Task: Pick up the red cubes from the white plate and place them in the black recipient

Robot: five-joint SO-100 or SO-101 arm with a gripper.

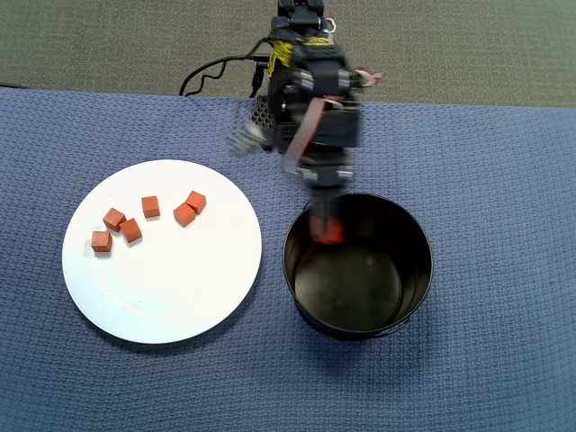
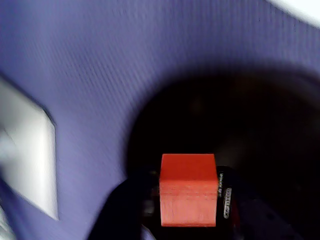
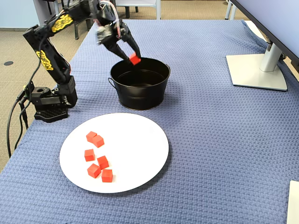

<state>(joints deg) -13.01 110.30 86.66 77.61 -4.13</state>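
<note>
1. Held cube: small, matte red-orange, flat faces and crisp edges, with a faint seam across its front face in the wrist view.
2. Pinched between the two dark fingers of the claw, which is closed on it; poised just over the back rim of the pot in the overhead view, at the far rim in the fixed view.
3. Six more cubes of the same colour and finish, lying loose on the plate; in the overhead view scattered across its upper left part, two pairs touching or nearly so, the rest apart.
4. Plate: large, round, glossy white, shallow rim, wider than the pot, flat on the bench just left of the pot in the overhead view, not touching it.
5. Pot: round, deep, black metal, straight walls, shiny inside with pale reflections on the floor; thin wire handle at its left side in the fixed view.
6. Arm: black jointed plastic with yellow markings, reaching from a base at the bench's edge over to the pot; blurred at the wrist in the overhead view.
7. Bench covering: blue-purple cloth with a fine waffle weave, matte.
8. Grey flat stand with a slim post, at the right of the fixed view, well apart from the pot.
</note>
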